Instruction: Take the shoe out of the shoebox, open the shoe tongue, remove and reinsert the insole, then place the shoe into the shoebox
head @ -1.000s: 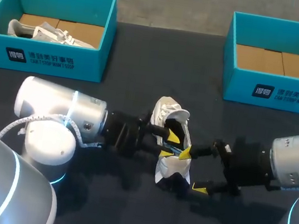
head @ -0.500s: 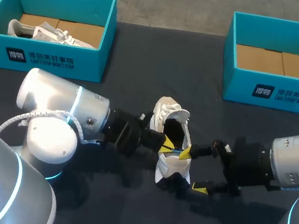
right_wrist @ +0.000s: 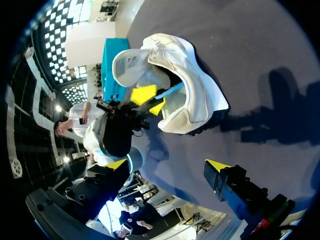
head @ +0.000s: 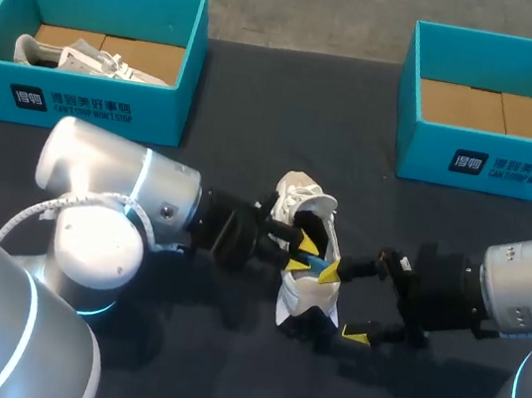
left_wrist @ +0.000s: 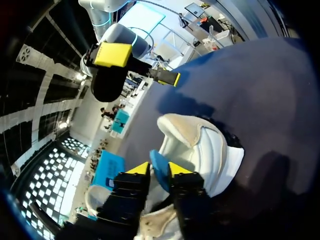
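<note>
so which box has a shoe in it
The far-left shoebox: a white shoe lies inside it. The far-right shoebox shows only its cardboard floor.

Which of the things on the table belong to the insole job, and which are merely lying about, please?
In the job: white shoe, blue insole, empty shoebox on the right.
Lying about: left shoebox, second shoe inside it.

The shoe point(head: 302, 282) sits mid-table, with the left gripper point(head: 304, 253) inside it, fingers around the insole point(left_wrist: 159, 169), and the right gripper point(head: 342, 304) just right of it. Behind it are the left box point(head: 89, 108), with a second shoe point(head: 72, 57) in it, and the right box point(head: 511, 171).
</note>
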`<state>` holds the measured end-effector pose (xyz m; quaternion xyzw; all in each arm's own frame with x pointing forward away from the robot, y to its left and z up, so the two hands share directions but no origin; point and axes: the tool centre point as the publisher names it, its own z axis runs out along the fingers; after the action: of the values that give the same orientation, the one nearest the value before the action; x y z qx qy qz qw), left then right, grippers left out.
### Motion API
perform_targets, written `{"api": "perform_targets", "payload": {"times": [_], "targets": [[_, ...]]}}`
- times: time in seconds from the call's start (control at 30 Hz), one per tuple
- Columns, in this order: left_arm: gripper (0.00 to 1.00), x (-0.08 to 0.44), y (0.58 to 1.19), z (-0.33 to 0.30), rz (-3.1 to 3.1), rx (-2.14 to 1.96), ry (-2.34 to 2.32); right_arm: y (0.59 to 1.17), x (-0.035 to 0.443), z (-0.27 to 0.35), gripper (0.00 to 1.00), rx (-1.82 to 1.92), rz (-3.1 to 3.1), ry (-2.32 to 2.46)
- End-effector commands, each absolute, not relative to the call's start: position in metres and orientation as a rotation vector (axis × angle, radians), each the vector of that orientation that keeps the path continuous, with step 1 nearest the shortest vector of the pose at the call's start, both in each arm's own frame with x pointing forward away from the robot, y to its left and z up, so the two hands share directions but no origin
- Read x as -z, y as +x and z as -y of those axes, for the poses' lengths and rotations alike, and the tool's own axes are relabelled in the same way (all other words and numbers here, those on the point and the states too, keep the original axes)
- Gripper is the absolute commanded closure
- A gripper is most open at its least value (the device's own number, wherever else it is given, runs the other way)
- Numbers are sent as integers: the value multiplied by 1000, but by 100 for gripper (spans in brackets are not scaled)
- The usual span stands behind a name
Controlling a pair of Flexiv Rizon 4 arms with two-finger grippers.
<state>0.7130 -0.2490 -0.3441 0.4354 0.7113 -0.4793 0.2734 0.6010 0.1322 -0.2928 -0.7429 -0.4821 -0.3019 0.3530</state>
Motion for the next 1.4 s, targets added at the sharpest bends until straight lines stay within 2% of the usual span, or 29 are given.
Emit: {"api": "perform_targets", "payload": {"times": [0.03,0.1,0.2,0.27,0.47,0.63,0.7,0.77,0.83,1.13,1.4], "targets": [[27,330,703,239,-1883,1286,1169,601,292,-135,0,777,1249,-1928],[34,322,697,238,-1873,1295,1182,601,292,-135,0,777,1249,-1928],[33,319,695,236,-1875,1303,1187,601,292,-135,0,777,1249,-1928],[29,314,690,231,-1893,1313,1199,601,292,-135,0,777,1249,-1928],[33,307,690,221,-1907,1282,1231,601,292,-135,0,777,1249,-1928],[53,299,691,217,-1914,1256,1263,601,292,-135,0,777,1249,-1928],[56,297,692,218,-1917,1245,1274,601,292,-135,0,777,1249,-1928],[65,296,693,218,-1934,1227,1300,601,292,-135,0,777,1249,-1928],[69,297,694,219,-1944,1218,1319,601,291,-131,0,778,1266,-1921],[60,303,695,221,-1984,1170,1372,598,279,-89,0,788,1323,-1939],[60,301,699,227,-2022,1083,1470,596,266,-52,0,800,1340,-1959]]}}
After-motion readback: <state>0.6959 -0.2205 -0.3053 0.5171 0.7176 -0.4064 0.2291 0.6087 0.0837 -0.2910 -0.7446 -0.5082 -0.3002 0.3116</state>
